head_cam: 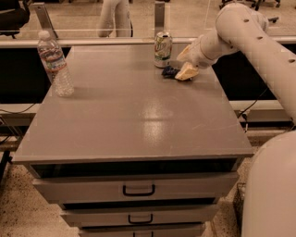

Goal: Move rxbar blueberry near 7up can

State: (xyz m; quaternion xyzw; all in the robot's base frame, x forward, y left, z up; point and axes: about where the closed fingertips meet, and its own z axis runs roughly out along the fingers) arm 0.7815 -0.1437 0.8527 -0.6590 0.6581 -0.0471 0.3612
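Observation:
The 7up can [163, 49] stands upright at the far edge of the grey table [138, 115], right of centre. The rxbar blueberry [169, 71], a small dark blue bar, lies on the table just in front of and to the right of the can, very close to it. My gripper [186, 71] is low over the table at the bar's right end, touching or almost touching it. The white arm [249, 32] reaches in from the right. The right part of the bar is hidden by the gripper.
A clear plastic water bottle [55, 64] stands at the far left of the table. A rail and posts [159, 14] run behind the table's far edge. Drawers with handles [138, 190] are below the front edge.

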